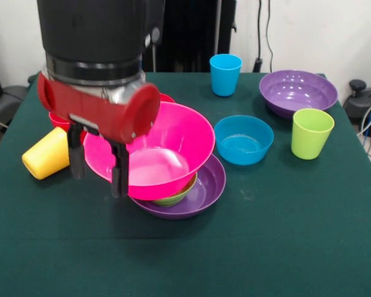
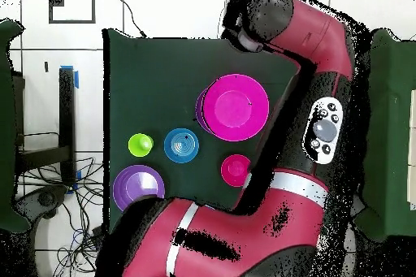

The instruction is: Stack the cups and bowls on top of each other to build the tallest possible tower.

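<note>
The tower stands at the table's middle: a wide purple bowl (image 1: 207,189) at the bottom, a small green bowl (image 1: 176,197) in it, and the large pink bowl (image 1: 173,133) (image 2: 236,107) tilted on top. My gripper (image 1: 98,185) hangs high in front of the pink bowl, open, fingers (image 1: 119,176) wide apart. The bowl's left wall shows between them; they do not touch it. A yellow cup (image 1: 46,154) lies on its side to the left. A blue bowl (image 1: 243,141), a lime green cup (image 1: 311,133), a blue cup (image 1: 226,74) and a second purple bowl (image 1: 297,93) stand to the right.
A red bowl (image 2: 236,170) sits behind the pink bowl, mostly hidden by my gripper in the front view; its rim (image 1: 166,98) peeks out. The green cloth table (image 1: 266,247) has free room along its front edge. Cables hang off the table's right.
</note>
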You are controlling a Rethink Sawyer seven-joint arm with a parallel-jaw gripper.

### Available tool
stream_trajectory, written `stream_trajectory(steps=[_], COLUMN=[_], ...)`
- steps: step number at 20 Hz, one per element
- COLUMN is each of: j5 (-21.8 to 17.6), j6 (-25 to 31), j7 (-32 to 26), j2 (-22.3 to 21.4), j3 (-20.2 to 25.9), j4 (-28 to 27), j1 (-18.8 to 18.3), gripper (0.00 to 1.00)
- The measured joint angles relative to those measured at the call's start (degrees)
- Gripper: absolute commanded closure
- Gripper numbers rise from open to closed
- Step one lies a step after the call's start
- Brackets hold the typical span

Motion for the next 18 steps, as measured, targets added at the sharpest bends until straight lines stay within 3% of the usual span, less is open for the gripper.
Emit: stream_trajectory(steps=[13, 18], j5=[-0.4, -0.4], j6=[0.0, 0.7], j7=[0.0, 0.0], j2=[2.3, 0.7], j3=[0.2, -1.5], j4=[0.1, 0.1], j1=[0.7, 3.9], gripper=[0.0, 0.0])
